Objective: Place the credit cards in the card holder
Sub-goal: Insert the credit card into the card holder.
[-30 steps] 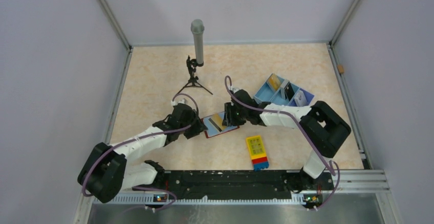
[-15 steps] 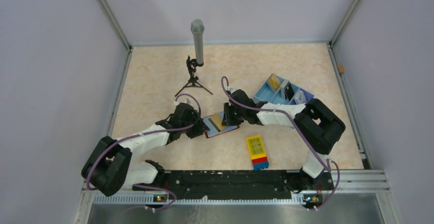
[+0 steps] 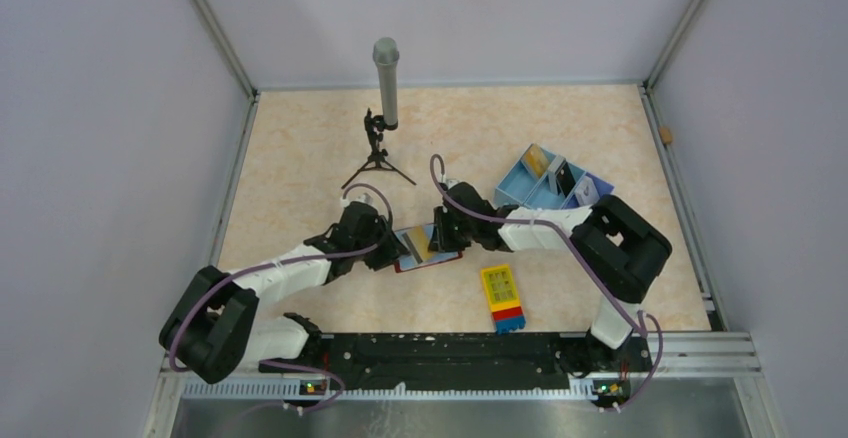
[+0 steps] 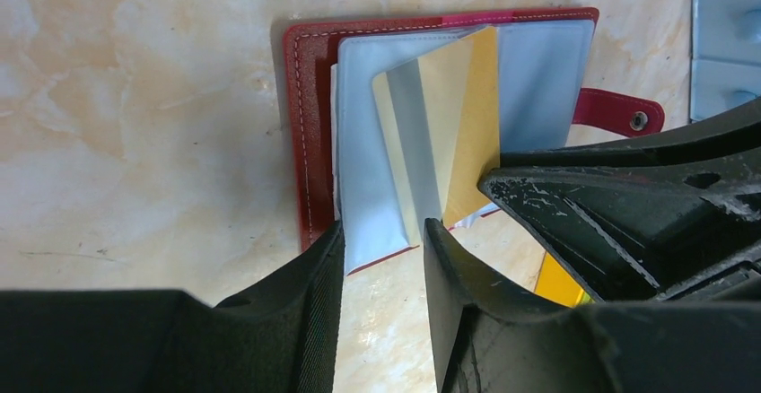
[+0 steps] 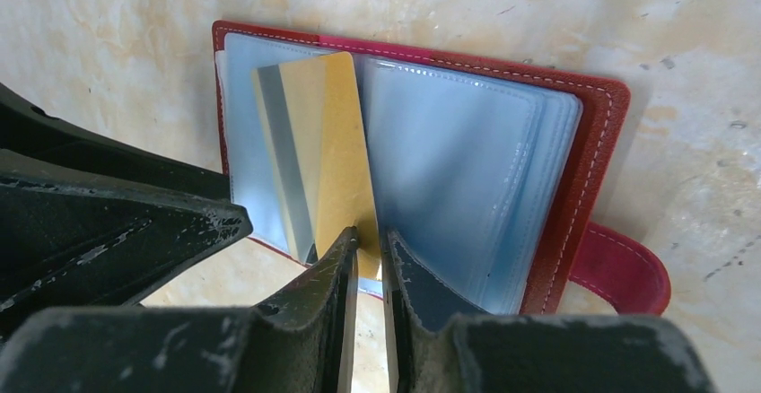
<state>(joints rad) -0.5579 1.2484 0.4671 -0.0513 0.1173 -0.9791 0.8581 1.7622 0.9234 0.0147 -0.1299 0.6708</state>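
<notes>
The dark-red card holder (image 3: 430,263) lies open on the table between both arms, its blue-grey pockets facing up (image 4: 310,133) (image 5: 583,169). A yellow-gold credit card (image 3: 418,243) with a grey stripe lies slanted on the pockets (image 4: 458,133) (image 5: 328,160). My left gripper (image 3: 396,248) is open, its tips (image 4: 381,231) straddling the holder's near edge. My right gripper (image 3: 437,238) is narrowed to a slit, tips (image 5: 370,236) on the card's lower corner. Other cards stand in the tray: gold (image 3: 537,161), dark (image 3: 567,180), pale (image 3: 587,191).
A light-blue three-compartment tray (image 3: 520,193) sits right of the holder. A yellow, red and blue block (image 3: 503,296) lies in front of it. A grey cylinder on a small black tripod (image 3: 385,68) stands behind. The holder's red tab (image 4: 624,115) points toward the tray.
My right gripper has slid left over the holder and its jaws have closed to a slit. The left jaws have narrowed a little. The holder has shifted slightly left.
</notes>
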